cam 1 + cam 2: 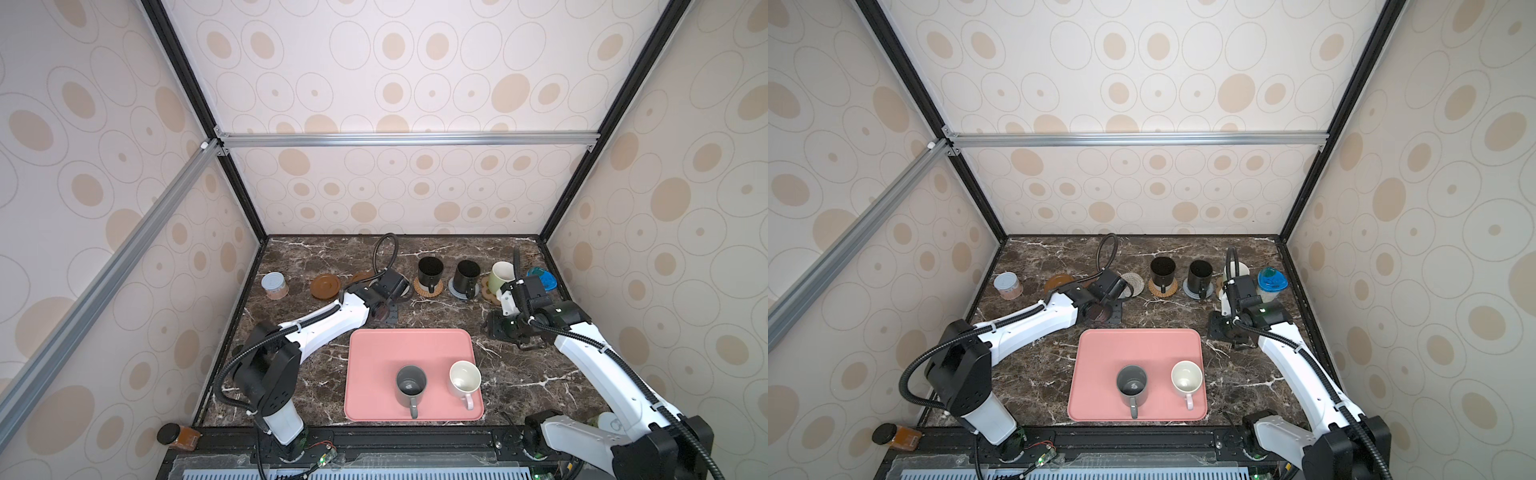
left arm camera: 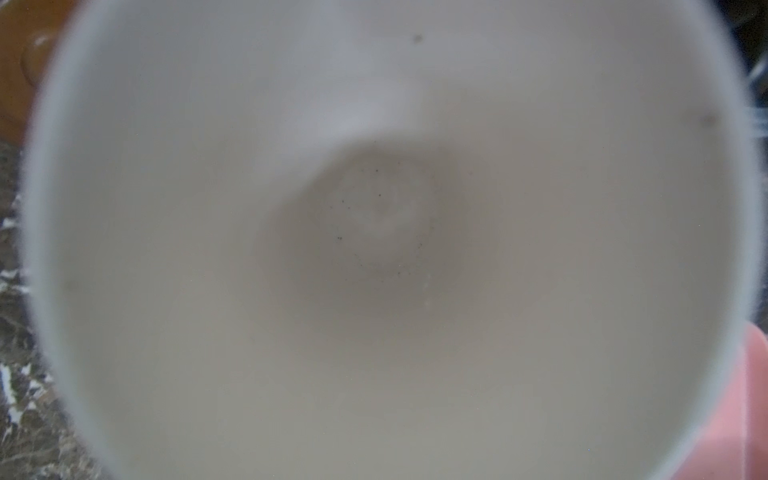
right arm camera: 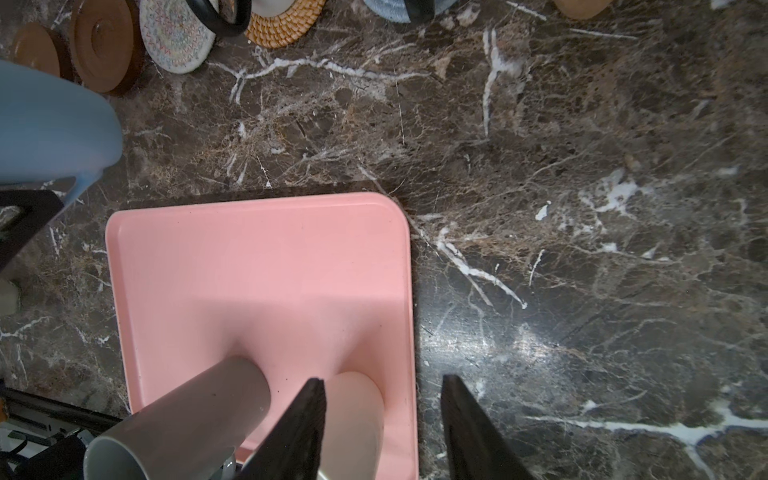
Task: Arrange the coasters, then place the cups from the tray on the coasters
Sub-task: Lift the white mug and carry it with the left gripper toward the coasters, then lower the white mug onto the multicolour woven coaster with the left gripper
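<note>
White glazed cup [image 2: 374, 249], blurred, fills the left wrist view and hides the fingers. The left gripper [image 1: 1123, 289] is clamped tight on it, centre-left in a top view, covering part of the cream woven coaster [image 1: 1136, 282]. The right gripper [image 3: 382, 415] hangs half-open and empty near the upper-right corner of the rounded pink plastic tray [image 1: 395, 349].

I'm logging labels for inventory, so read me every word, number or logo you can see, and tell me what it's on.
No text can be read.
Dark marks on the blue lid: too small to read.
On the silver-lidded jar: nothing legible, blurred.
On the amber jar: nothing legible.
</note>
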Motion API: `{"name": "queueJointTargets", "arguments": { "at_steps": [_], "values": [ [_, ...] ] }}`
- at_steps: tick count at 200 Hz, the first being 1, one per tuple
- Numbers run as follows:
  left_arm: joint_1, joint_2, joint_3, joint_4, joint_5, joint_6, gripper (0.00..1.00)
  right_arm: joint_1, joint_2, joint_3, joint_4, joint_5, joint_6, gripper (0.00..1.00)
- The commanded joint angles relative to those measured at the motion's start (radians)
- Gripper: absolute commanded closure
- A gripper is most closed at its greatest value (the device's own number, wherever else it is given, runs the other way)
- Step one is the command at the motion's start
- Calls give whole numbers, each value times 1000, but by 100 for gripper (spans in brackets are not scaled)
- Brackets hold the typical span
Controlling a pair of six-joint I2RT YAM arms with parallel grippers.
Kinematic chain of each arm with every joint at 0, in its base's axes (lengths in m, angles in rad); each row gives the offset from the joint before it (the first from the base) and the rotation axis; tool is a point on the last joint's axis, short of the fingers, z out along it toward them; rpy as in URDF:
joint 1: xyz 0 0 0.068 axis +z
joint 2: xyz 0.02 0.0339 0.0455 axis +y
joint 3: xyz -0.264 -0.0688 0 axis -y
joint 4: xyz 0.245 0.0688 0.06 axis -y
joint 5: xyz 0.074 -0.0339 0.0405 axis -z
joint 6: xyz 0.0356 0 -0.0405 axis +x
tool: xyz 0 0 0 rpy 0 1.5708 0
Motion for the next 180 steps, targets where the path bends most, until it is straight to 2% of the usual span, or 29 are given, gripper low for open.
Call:
{"name": "queueJointTargets", "arguments": {
  "at_steps": [1,95,180],
  "values": [
    [27,41,105,38,-11,78,93,5,-29,-17,-37,24,11,51],
    [111,303,421,-36,33,183,94,6,-40,-30,-47,36,26,51],
    [136,447,604,-86,60,176,94,6,-41,-36,-47,33,27,51]
  ]
}}
